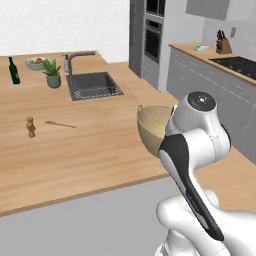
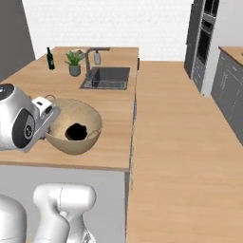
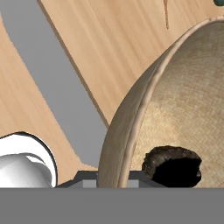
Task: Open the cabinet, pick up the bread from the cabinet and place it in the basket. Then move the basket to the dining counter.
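Basket (image 2: 71, 127) holds bread (image 2: 76, 131) near dining counter (image 2: 114, 114) edge; gripper (image 3: 114, 177) seemingly clamps its rim.

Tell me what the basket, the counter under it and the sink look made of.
Basket: woven straw or wicker, matte; fine weave shows inside. Counter: light wood planks, by the grain lines. Sink: dark, dull, perhaps metal or composite; I cannot tell which.

Bright, even, flat rendered light fills all three views, with no glare on the light-brown wood-plank dining counter (image 2: 114, 118). Shadows are faint, except a soft dark patch inside the round tan woven basket (image 3: 192, 113) around the dark brown lumpy bread (image 3: 173, 164). Every picture is slightly soft and low in detail, most of all far things at the counter's back edge.
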Motion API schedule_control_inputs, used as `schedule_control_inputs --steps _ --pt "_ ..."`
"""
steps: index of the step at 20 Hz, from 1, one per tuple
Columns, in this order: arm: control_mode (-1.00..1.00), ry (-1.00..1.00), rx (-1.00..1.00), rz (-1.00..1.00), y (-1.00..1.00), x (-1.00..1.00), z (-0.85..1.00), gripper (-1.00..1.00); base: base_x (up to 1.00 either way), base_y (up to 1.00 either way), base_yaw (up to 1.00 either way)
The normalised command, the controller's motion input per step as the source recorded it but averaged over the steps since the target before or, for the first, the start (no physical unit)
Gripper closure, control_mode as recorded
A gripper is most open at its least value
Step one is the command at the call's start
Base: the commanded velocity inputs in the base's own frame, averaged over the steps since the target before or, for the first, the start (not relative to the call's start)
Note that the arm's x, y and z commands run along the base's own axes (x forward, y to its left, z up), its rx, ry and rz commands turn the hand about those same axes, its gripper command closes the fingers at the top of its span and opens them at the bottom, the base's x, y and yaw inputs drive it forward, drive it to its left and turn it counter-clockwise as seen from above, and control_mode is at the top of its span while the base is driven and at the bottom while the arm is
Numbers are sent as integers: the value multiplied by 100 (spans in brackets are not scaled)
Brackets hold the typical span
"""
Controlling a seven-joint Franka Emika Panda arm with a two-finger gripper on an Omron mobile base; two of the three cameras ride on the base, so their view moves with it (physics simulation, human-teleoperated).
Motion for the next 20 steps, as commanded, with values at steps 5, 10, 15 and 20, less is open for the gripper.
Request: schedule_control_inputs --steps 5,10,15,20 --pt "100 0 0 0 0 0 0 100 5 93 -24" --pt "100 0 0 0 0 0 0 100 20 87 0" --pt "100 0 0 0 0 0 0 100 46 54 0" --pt "100 0 0 0 0 0 0 100 24 22 0"
